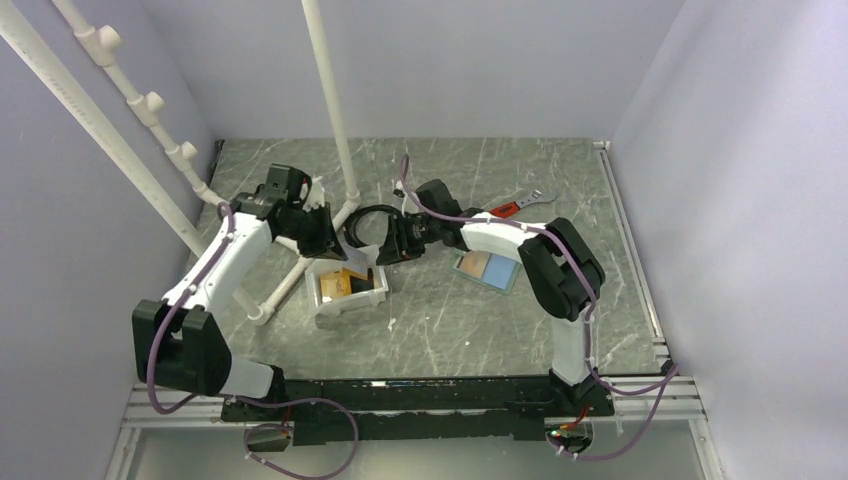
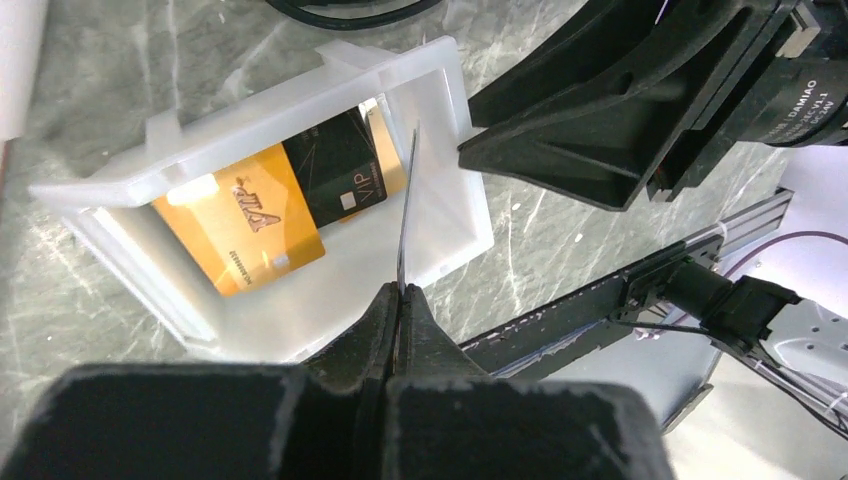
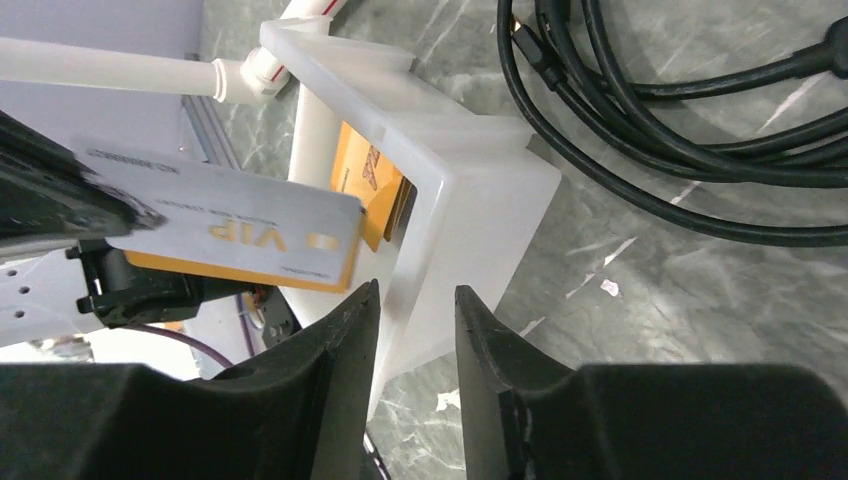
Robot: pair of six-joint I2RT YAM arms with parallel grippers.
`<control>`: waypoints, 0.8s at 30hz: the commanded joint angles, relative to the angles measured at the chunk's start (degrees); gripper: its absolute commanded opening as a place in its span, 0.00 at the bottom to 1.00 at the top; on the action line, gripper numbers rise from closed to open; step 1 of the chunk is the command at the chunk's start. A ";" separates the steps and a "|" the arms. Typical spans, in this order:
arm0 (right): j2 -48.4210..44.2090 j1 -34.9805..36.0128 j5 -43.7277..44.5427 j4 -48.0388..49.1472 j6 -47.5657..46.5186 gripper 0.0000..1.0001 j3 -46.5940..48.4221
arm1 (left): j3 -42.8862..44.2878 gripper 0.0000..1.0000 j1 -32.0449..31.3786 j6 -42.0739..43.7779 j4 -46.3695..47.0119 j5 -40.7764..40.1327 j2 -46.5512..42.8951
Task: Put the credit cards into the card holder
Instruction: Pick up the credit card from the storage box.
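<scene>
Credit cards (image 2: 240,225), one gold and one dark, are lying in the white tray (image 2: 300,100). The left arm is reaching forward with its wrist tipped down, and the left gripper (image 2: 400,295) is pinching another card (image 3: 230,235) by one end just above the tray. The right arm is folding inward, and the right gripper (image 3: 415,295) is hanging at the tray's right wall, jaws apart and empty. It looks like a handover: the right fingers should clamp the free end squarely before the left lets go. The card holder (image 1: 487,268) is lying open to the right of the tray.

Top external sat high behind arm bases, looked down, far, covering whole table (image 1: 450,335). Wrist cameras looked down close from opposite sides. All three shared white tray (image 1: 322,300) (image 2: 300,100) (image 3: 470,190); wrist views shared raised credit card (image 2: 408,210) (image 3: 230,230).
</scene>
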 commanded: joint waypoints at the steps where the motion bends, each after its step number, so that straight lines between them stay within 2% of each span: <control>1: -4.91 -0.05 4.56 -4.87 -4.09 0.38 3.49 | 2.18 0.00 3.34 4.95 -3.40 4.40 -4.64; 4: -5.93 -0.23 2.43 -2.24 -0.75 0.41 2.34 | 2.51 0.00 5.32 6.32 -5.06 7.30 -6.19; 7: -7.02 -0.24 -3.60 6.21 6.20 0.47 -0.76 | 2.06 0.00 7.53 6.59 -4.76 10.27 -8.09; 11: -7.78 0.01 -9.46 28.48 24.88 0.50 -8.81 | 0.73 0.00 11.16 5.73 -2.93 15.71 -10.71; 15: -5.64 0.04 -10.93 51.01 41.10 0.51 -14.26 | -0.48 0.00 13.94 4.95 -1.87 19.01 -12.24; 20: -2.50 0.21 -11.06 64.68 51.24 0.48 -17.49 | -1.22 0.00 15.40 4.48 -0.99 21.14 -12.50; 24: -2.61 0.85 -11.16 65.24 52.02 0.47 -17.67 | -1.53 0.00 15.46 4.04 -0.84 21.88 -12.73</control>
